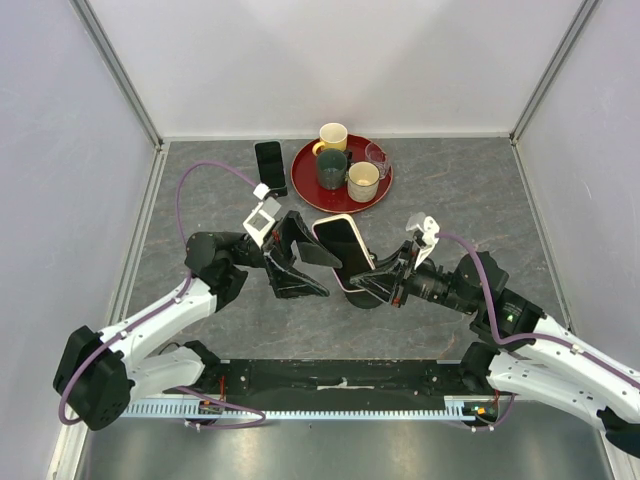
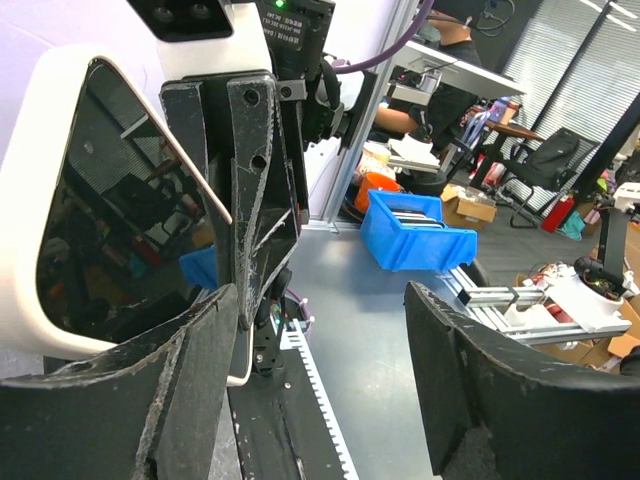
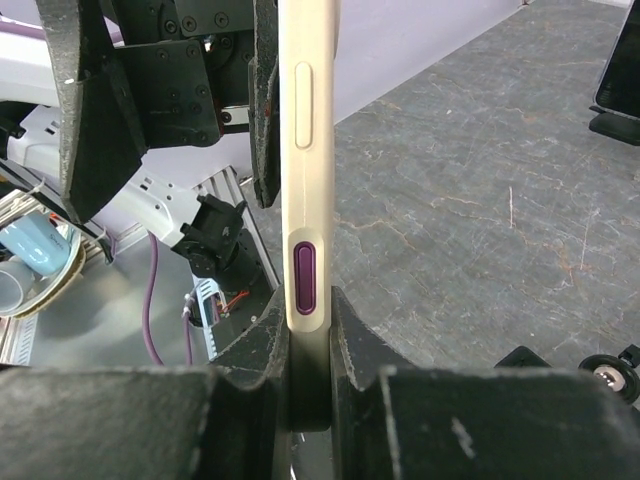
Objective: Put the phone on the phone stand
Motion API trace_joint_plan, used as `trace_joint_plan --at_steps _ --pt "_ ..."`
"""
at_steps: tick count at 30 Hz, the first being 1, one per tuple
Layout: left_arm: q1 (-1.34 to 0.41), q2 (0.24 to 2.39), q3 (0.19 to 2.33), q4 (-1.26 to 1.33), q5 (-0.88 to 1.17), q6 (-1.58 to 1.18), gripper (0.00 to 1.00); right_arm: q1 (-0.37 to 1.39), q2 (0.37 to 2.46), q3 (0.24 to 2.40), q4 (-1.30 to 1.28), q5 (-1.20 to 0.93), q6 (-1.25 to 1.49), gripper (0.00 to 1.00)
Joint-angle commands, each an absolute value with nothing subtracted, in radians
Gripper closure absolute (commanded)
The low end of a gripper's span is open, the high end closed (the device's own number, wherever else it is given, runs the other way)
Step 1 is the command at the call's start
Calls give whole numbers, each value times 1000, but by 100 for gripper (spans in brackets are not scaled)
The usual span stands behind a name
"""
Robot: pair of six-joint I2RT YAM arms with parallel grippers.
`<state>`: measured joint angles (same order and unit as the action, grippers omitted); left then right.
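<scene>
Clamped the phone (image 1: 343, 250) edge-on in the closed right pincer (image 1: 368, 286), above mid-bench. Spread the left pincer (image 1: 318, 270) wide at its nine o'clock, gripping nothing.

Your right gripper (image 3: 310, 385) fingers (image 3: 430, 420): matt black plastic, grainy, edges scuffed grey. Clamped between them, the phone (image 3: 308, 150): smooth satin cream case edge, glossy purple button. Beside your left gripper (image 2: 315, 310), the phone screen is glossy black glass, mirror-like; that gripper is the same rough, chipped black plastic. Tabletop (image 3: 480, 190) under the right gripper: matt grey, stone-look, fine pale veins.
</scene>
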<state>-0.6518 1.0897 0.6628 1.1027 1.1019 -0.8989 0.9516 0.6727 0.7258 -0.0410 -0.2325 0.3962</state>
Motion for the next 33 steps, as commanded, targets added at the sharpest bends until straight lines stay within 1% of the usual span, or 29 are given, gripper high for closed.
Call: trace_joint_plan --at_steps 1,6,11,17,22,25,26,31,32,33 --pt "-647 1054 698 1037 1088 -802 27 959 617 759 33 -206 370 100" --pt "-626 1014 693 945 1034 -727 22 959 568 772 -37 -173 348 100" --pt "-617 1008 703 856 973 -675 18 959 563 761 -48 -218 362 100" --pt "-617 1032 693 884 945 -721 14 960 580 710 67 -302 405 100" --pt "-614 1008 677 871 878 -712 14 960 609 689 118 -328 419 100" --pt "-609 1005 673 884 885 -716 17 960 614 667 152 -328 428 100" --pt "-607 1008 675 906 893 -730 21 960 620 661 162 -333 436 100" --pt "-607 1041 661 1040 948 -816 32 962 647 634 218 -328 440 100" --pt "-607 1060 660 1066 960 -854 37 962 649 627 225 -324 440 100" --pt "-606 1068 660 1107 972 -868 40 960 649 618 236 -321 440 100"
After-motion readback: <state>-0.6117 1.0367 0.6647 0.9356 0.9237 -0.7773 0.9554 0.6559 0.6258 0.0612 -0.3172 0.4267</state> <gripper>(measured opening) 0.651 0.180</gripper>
